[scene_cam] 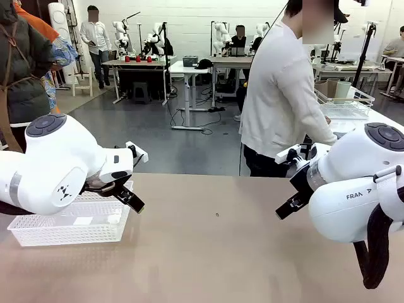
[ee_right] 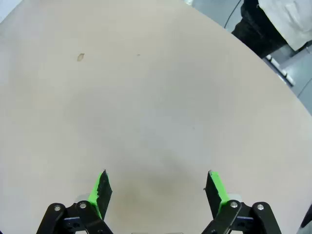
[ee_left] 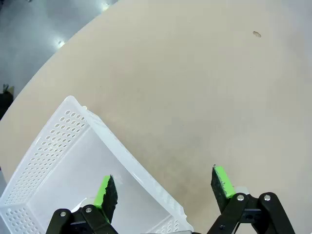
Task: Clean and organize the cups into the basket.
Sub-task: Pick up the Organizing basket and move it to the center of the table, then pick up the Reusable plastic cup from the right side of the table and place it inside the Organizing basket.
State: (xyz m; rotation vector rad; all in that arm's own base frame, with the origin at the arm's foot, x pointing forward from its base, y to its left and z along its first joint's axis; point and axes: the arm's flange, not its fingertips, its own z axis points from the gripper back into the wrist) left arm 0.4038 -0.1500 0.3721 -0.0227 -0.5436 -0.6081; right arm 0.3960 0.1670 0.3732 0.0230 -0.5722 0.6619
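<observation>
free: table (scene_cam: 214, 252) middle | blocks: basket (scene_cam: 63, 230) left, person (scene_cam: 278, 95) far side

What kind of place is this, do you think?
Probably a robotics laboratory or workshop. Two white Franka arms, the left arm and the right arm, reach over a beige table. Behind them stand workbenches with equipment, and cables trail over the grey floor.

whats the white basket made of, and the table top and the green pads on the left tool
Basket: white moulded plastic by its look, faintly glossy, thin walls with rows of punched holes. Table: smooth matte beige, probably laminate; no grain shows. Pads on the left tool: bright green, dull, likely rubbery, though that's a guess.
</observation>
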